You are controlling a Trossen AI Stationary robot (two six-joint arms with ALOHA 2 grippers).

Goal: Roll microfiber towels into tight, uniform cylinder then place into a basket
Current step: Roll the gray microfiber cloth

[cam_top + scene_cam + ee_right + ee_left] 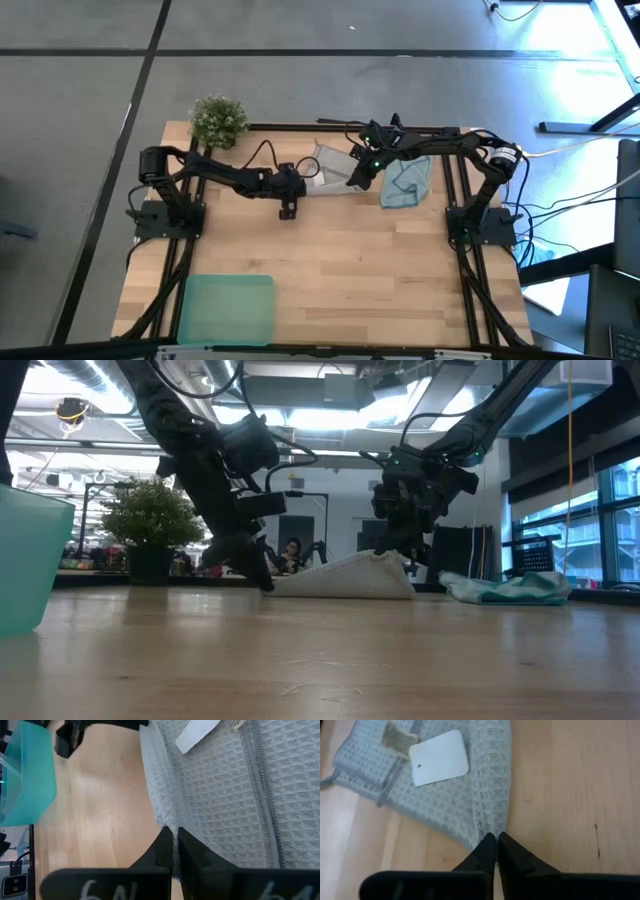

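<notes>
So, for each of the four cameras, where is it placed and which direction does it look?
High view: above the table, looking straight down; both arms show, grey towel between them.
Low view: at table height, looking level across; both arms come down onto the towel.
Left wrist view: on the left arm, facing the towel edge pinched by its fingers.
Right wrist view: on the right arm, its fingers pinching the towel.
Shared: high and right wrist views both show the basket.

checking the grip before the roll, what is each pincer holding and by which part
Both hold the grey towel: left pincer and right pincer each pinch its folded edge.
</notes>
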